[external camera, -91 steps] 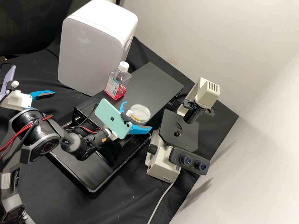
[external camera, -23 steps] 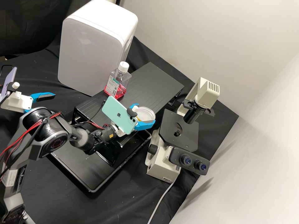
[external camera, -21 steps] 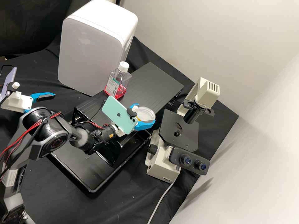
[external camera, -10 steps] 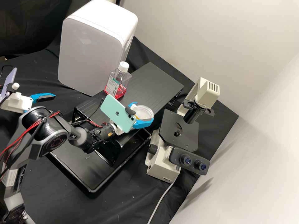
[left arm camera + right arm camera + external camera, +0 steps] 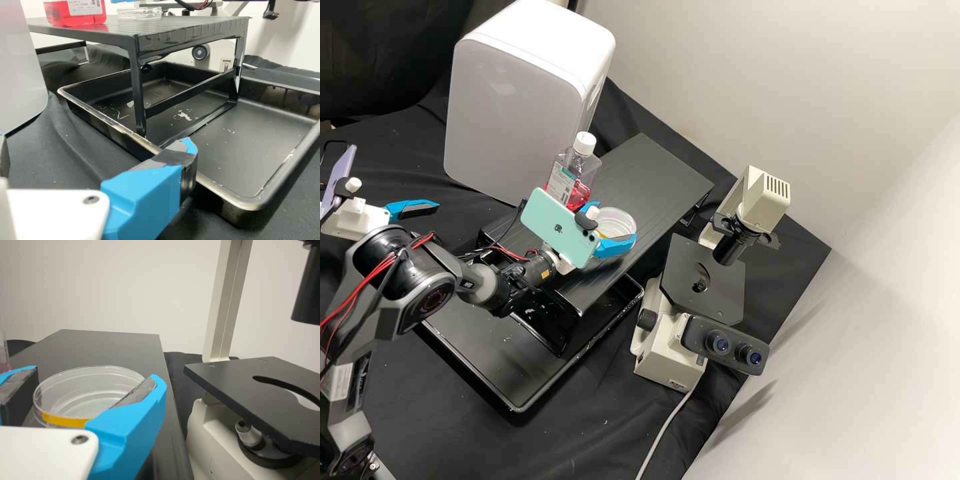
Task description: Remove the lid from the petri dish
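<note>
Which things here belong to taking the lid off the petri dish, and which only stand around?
For the job: petri dish, right gripper closed on it.
Only standing around: flask of red liquid, microscope, white box, black shelf, tray.

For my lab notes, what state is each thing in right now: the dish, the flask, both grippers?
Clear round petri dish with a yellow band: gripped, lid not visibly off.
Right gripper: shut on the petri dish.
Left gripper: open, empty.
Clear flask of red liquid: upright, white cap on.
</note>
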### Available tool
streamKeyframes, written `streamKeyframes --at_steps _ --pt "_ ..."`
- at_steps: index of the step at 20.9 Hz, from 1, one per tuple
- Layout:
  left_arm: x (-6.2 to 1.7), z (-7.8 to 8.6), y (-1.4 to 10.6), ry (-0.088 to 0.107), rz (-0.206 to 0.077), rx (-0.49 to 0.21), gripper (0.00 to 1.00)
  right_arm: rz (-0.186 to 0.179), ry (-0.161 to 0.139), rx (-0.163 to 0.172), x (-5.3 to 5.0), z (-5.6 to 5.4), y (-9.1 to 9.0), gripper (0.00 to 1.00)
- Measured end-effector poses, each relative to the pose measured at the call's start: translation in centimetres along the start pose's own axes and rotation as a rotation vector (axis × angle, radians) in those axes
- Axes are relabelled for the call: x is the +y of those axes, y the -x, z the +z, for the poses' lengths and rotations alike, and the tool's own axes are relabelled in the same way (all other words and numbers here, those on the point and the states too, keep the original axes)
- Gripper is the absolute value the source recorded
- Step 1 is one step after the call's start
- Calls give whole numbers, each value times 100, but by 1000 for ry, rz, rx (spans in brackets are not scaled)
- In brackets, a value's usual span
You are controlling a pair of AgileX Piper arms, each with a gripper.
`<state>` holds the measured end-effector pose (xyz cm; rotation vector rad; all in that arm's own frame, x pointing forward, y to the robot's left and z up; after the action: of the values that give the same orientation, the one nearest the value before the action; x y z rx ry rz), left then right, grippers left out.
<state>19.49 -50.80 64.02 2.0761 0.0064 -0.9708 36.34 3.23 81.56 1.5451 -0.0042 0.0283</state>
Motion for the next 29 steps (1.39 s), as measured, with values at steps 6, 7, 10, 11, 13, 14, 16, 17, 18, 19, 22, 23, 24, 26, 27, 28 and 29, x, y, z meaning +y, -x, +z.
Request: streamKeyframes --at_steps 6,7,10,11,13,14,16,17,18,19,22,23,24,26,27,28,29 --pt "0 0 0 0 0 0 100 1 0 1 4 -3 1 0" --pt "0 0 0 0 0 0 100 -2 0 -2 -3 3 12 0" --pt "0 0 0 0 0 0 100 -1 0 -1 18 -16 73 0" --pt "0 0 0 0 0 0 100 2 0 -2 39 -19 109 0" --pt "0 0 0 0 0 0 100 19 0 -1 105 -31 185 0" --pt "0 0 0 0 0 0 100 36 1 5 156 -42 219 0" --pt "0 0 0 0 0 0 100 57 1 13 209 -58 298 0" --pt "0 0 0 0 0 0 100 67 1 21 240 -82 336 0" --pt "0 0 0 0 0 0 100 73 -1 27 252 -93 352 0" --pt "0 0 0 0 0 0 100 84 -5 36 269 -104 387 0" --pt "-1 4 0 0 0 -1 100 106 -5 56 309 -143 441 0" --pt "-1 4 0 0 0 -1 100 108 -5 58 311 -146 442 0" --pt "-1 4 0 0 0 -1 100 108 -5 58 311 -145 442 0" --pt "-1 4 0 0 0 -1 100 109 -5 59 313 -147 442 0" --pt "-1 4 0 0 0 -1 100 110 -5 60 313 -147 442 0" --pt "-1 4 0 0 0 -1 100 108 -5 58 308 -142 447 0" --pt "-1 4 0 0 0 -1 100 107 -5 57 300 -135 458 0"
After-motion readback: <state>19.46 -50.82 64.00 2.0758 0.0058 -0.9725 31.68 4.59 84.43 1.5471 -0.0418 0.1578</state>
